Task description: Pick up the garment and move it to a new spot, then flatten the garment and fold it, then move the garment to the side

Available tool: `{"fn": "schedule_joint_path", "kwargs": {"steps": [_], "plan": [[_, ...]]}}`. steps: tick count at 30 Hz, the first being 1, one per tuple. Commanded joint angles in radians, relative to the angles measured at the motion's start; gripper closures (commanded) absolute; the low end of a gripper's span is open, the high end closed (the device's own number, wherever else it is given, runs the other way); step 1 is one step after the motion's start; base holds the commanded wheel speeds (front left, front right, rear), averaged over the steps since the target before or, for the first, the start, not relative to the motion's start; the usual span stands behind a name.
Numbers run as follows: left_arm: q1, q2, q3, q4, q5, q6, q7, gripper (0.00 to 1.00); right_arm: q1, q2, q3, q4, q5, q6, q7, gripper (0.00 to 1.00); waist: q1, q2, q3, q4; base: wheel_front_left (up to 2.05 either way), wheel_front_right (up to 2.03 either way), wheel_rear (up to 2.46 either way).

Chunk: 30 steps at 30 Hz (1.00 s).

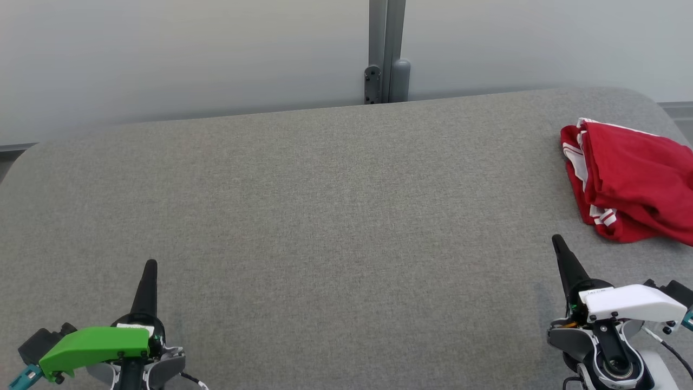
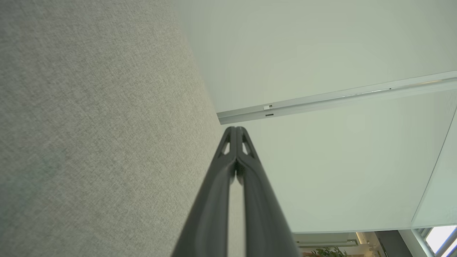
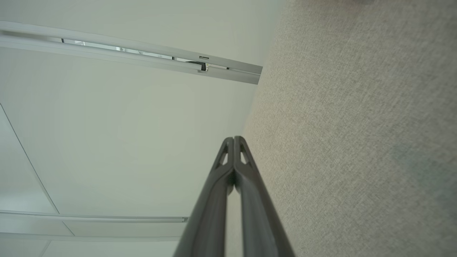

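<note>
garment (image 1: 631, 181) on table's (image 1: 325, 206) far right, wall (image 1: 189, 54) behind

counter (image 1: 335, 216): covered in grey woven cloth. It looks a bit rough and is not shiny at all.
garment (image 1: 628, 184): soft red cloth with white stripes. It is folded, with a few soft wrinkles, and not shiny.
left claw (image 1: 150, 264): dark and smooth, and it looks like hard plastic. Its fingers (image 2: 214, 200) shine a little.
right claw (image 1: 556, 241): the same dark, smooth stuff, with a little shine.
green cover (image 1: 95, 346): hard, smooth plastic.
white cover (image 1: 631, 303): hard, smooth plastic, a bit glossy.
post (image 1: 385, 49): grey metal, smooth, with a dull shine.
wall (image 1: 162, 59): pale, smooth and flat, with no shine.
</note>
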Motion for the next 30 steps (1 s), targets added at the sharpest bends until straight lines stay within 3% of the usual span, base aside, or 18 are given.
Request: {"fn": "schedule_joint_path", "kwargs": {"steps": [1, 30], "plan": [[-0.021, 0.002, 0.006, -0.002, -0.02, -0.007, 0.006, 1.0, 0.003, -0.005, -0.005, -0.009, 0.023, 0.0, 0.007, 1.0, 0.0, 0.0, -0.001, 0.0, 0.0, 0.0, 0.0], [-0.039, 0.001, 0.036, 0.005, -0.201, -0.033, 0.06, 1.0, 0.008, -0.003, -0.037, -0.012, 0.22, 0.0, 0.064, 1.0, 0.0, 0.0, -0.013, 0.001, 0.0, 0.0, 0.0]]}}
